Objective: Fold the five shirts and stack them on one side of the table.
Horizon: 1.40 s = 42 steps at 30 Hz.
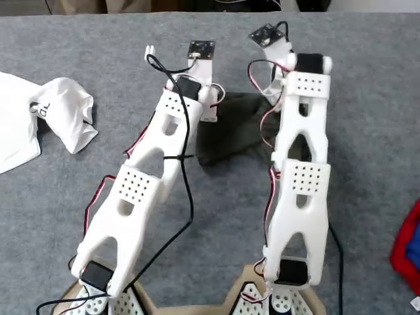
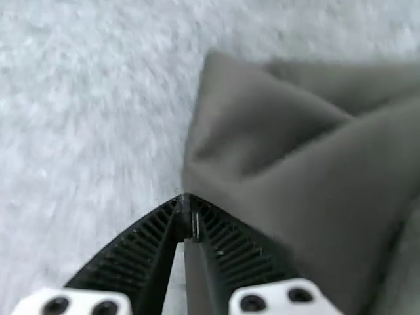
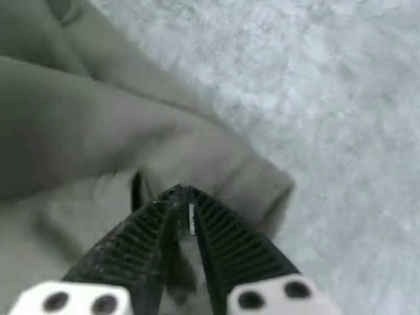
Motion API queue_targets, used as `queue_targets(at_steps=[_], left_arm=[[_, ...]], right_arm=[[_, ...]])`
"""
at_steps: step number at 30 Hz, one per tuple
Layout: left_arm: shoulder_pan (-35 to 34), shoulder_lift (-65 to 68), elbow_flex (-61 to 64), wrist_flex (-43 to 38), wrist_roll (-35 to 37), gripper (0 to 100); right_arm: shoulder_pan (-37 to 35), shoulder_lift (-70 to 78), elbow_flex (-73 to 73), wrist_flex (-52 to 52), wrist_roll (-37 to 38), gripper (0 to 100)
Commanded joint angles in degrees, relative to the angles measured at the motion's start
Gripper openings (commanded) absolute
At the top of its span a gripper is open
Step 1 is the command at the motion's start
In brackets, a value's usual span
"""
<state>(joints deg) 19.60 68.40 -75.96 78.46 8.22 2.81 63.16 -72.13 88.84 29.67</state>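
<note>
A dark olive shirt (image 1: 235,128) lies bunched on the grey table between my two arms. My left gripper (image 2: 188,216) is shut on the edge of that olive shirt (image 2: 289,164), at its left side in the high view. My right gripper (image 3: 178,209) is shut on a fold of the same olive shirt (image 3: 98,125) near a cuff-like hem, at the shirt's right side. A white shirt (image 1: 39,115) lies crumpled at the left edge of the table.
A red and blue garment (image 1: 410,246) pokes in at the right edge. Grey felt table (image 1: 367,98) lies open to the right and behind the arms. Black and red cables run along both arms.
</note>
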Motion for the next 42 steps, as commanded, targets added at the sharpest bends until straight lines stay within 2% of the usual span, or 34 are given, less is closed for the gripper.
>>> queue_targets(at_steps=[1, 6, 12, 19, 23, 26, 28, 32, 42], left_arm=[[-1.8, -0.4, -0.9, -4.4, 0.0, 2], [-3.3, -0.1, -0.4, -3.4, -0.1, 2], [-3.6, -0.5, -0.9, -1.5, -0.1, 2], [-3.5, -0.1, -7.2, -5.6, 0.4, 2], [-3.2, -0.1, -7.9, -11.2, 0.4, 3], [-3.3, -0.1, -7.8, -12.5, 2.5, 6], [-3.6, 0.0, -7.8, -11.6, 5.3, 8], [-4.9, -0.2, -8.4, -7.0, 6.2, 8], [-8.3, -0.7, -8.4, 2.8, 2.1, 8]], right_arm=[[2.2, 1.7, -0.4, -7.4, 0.8, 0.5], [3.4, 4.0, -0.4, -16.0, 1.0, 0.5], [3.0, 4.1, -1.1, -18.0, 2.5, 0.5], [2.2, 4.3, -16.3, -0.2, 2.8, 0.9], [0.7, 4.4, -23.1, 9.8, 4.1, 9.5], [-0.9, 4.3, -22.2, 13.7, 3.7, 15.4], [-1.6, 4.1, -19.6, 13.5, 1.7, 15.0], [-3.8, 4.1, -13.1, 13.5, -0.9, 14.2], [-4.5, 4.5, -4.7, 11.9, -3.2, 14.0]])
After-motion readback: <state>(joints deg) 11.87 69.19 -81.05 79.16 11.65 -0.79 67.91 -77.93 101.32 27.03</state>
